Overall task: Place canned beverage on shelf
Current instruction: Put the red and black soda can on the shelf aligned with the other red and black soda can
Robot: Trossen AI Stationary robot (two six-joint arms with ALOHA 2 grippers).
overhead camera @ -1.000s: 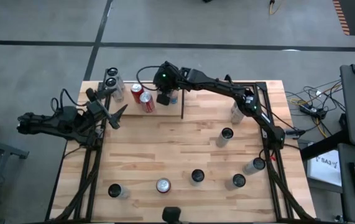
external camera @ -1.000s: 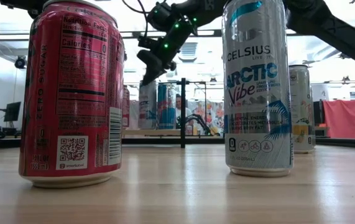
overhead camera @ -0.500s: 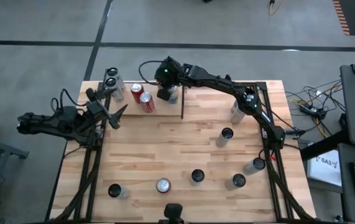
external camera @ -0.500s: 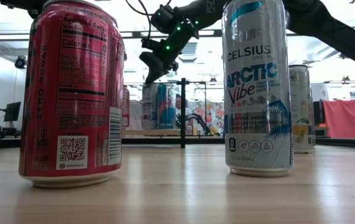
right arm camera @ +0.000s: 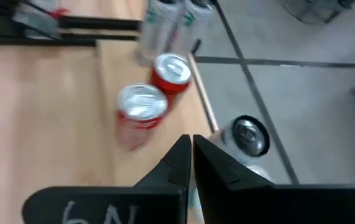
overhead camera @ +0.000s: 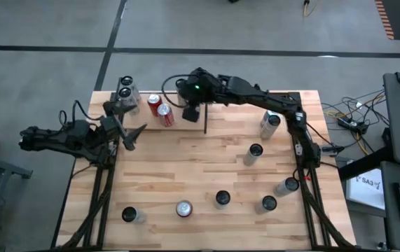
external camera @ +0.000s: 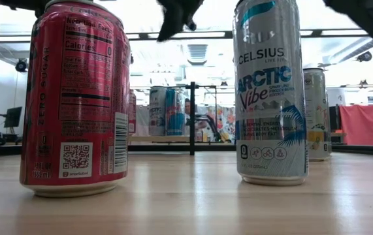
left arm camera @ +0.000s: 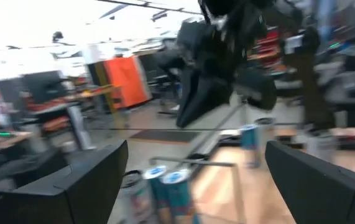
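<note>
The shelf [overhead camera: 143, 119] is a pale panel with thin black rods at the table's far left; it also shows in the low view [external camera: 153, 139]. On it stand two red cans [overhead camera: 160, 108], two silver cans [overhead camera: 125, 87], and a silver can and two blue cans [external camera: 166, 111]. My right gripper [right arm camera: 190, 144] is shut and empty, high above the shelf [overhead camera: 191, 112], with a dark-topped silver can [right arm camera: 250, 138] below it. My left gripper [overhead camera: 131, 131] is open and empty at the table's left edge, beside the shelf.
Several loose cans stand on the table's right and near parts, such as one at the middle right [overhead camera: 254, 151] and one at the near edge [overhead camera: 183, 208]. A red can [external camera: 75, 98] and a white Celsius can [external camera: 269, 91] stand close to the low camera. A black rod [overhead camera: 205, 120] rises at the shelf's corner.
My right gripper has gone up from just above the cans on the shelf and a little toward the table's near side. The cans on the shelf have stayed upright where they were.
</note>
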